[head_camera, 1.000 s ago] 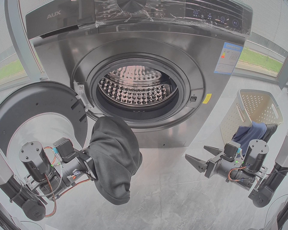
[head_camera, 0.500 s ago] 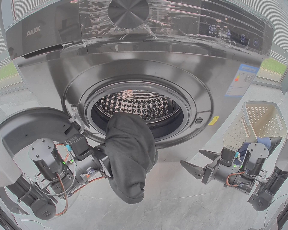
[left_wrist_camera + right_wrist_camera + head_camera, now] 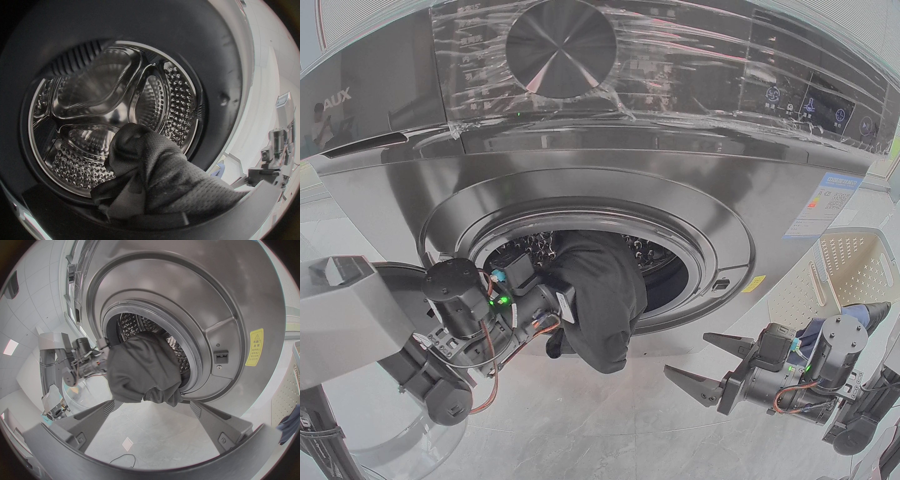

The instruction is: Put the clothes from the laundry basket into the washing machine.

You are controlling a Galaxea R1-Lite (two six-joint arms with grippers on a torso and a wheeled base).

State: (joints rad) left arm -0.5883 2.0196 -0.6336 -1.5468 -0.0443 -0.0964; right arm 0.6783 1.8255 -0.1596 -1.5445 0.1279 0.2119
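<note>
The step in hand is loading: the left gripper (image 3: pixel 562 305) is at the washer's (image 3: pixel 600 169) mouth (image 3: pixel 690 265), on its left side, with the dark garment (image 3: pixel 606 300) draped over it. Its jaws are buried in the cloth. Since the garment hangs from them, I judge them clamped on it.

The garment's upper part is just inside the mouth. Its lower part hangs outside, over the bottom lip and below it. In the left wrist view the bunched cloth (image 3: pixel 150 168) stands in front of the drum (image 3: pixel 103 103), which looks bare.

The right gripper (image 3: pixel 685 355) hangs below and to the right of the mouth, well clear of it, jaws apart and holding nothing. The basket (image 3: pixel 850 262) stands farther right of the mouth, with blue cloth (image 3: pixel 859 312) in it.

To do this well, the left gripper should go deep, past the lip and well into the drum, before it lets go. If it releases at the mouth, the hanging part will likely drag the whole garment out onto the floor. A slightly raised path would help the tail ride over the lip instead of catching under it. The jaws should then part fully, and the arm should back straight out through the middle of the mouth, so that no cloth snags and follows. Any fold left on the lip wants a push inward
</note>
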